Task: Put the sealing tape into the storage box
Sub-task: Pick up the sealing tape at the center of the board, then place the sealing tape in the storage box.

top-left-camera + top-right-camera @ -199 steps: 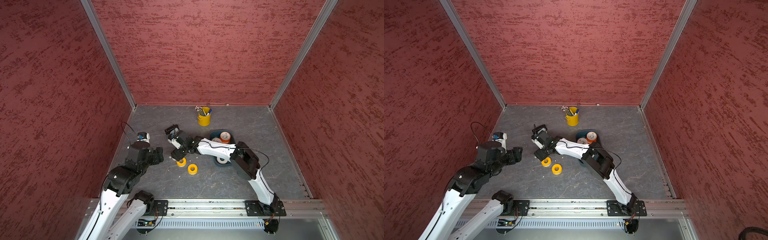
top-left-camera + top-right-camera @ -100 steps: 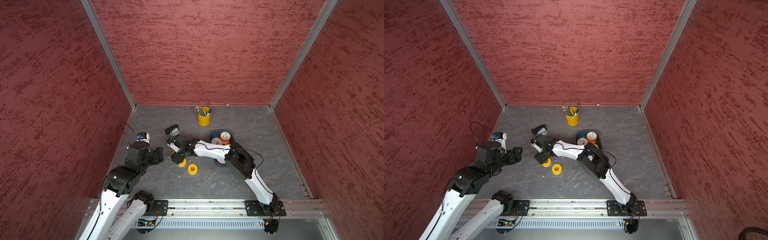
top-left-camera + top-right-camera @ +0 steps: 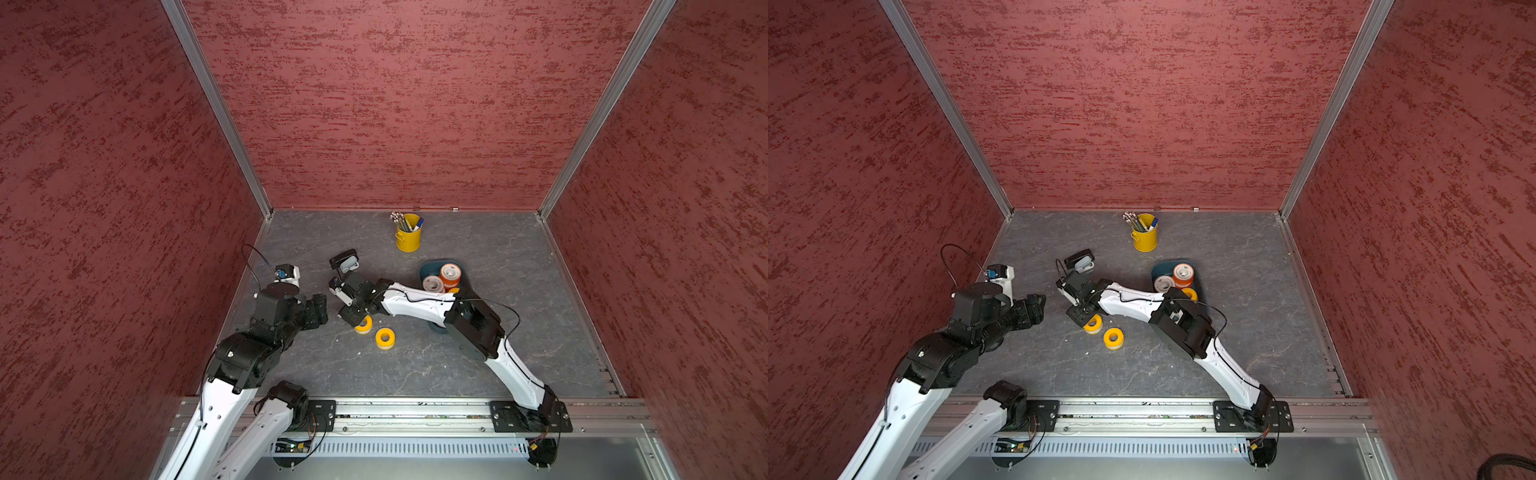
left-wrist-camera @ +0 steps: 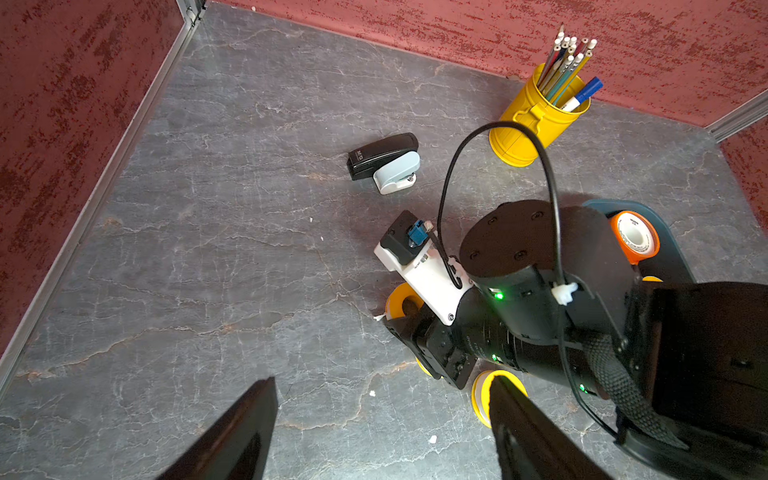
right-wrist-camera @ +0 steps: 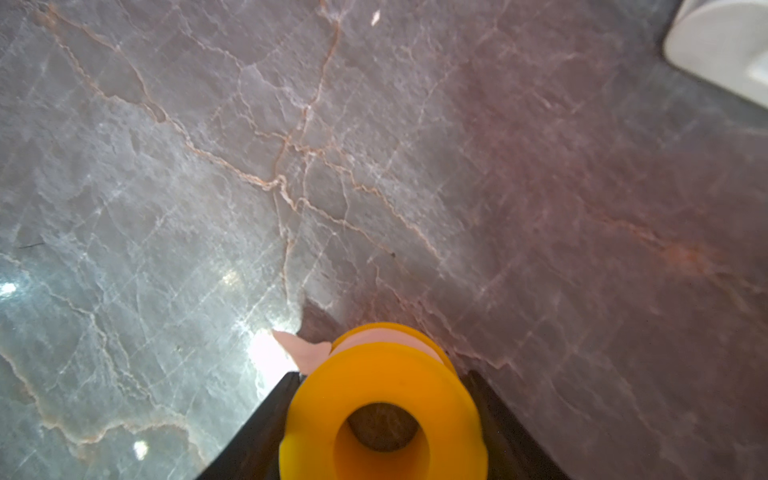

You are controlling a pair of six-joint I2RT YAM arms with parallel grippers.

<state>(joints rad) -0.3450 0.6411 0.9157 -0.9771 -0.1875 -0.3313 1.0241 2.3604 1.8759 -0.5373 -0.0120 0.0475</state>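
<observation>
Nearest the base rail, a loose yellow roll (image 3: 385, 338) lies flat on the grey table (image 3: 478, 374), untouched, just off the 4 o'clock side of the yellow roll (image 3: 364, 325) now being worked. Over the last second the right gripper (image 3: 355, 319) has settled onto that roll and drawn its jaws in from wide to about half. In the right wrist view its black fingers (image 5: 266, 419) sit against both flanks of the roll, the centre hole facing the camera. So it looks gripped, though it is still down on the table. At 9 o'clock from it, well apart, the left gripper (image 4: 380, 395) has not moved. Its jaws stand wide and hold nothing. Farther back, at about 2 o'clock from the grasp, the storage box (image 3: 424, 270) already holds one orange roll and one pale roll on edge. A sliver of another yellow one (image 3: 1190, 293) shows there too, and the right forearm hides the rest of the tray. The stapler (image 3: 345, 261) lies at 11 o'clock of the gripper, close enough to mind on the lift. The pen bucket (image 3: 408, 239) stands farthest, near the back wall at 12 o'clock. I judge the pick to be nearly done. Next comes a lift and a carry to the box, leaving two loose rolls.
</observation>
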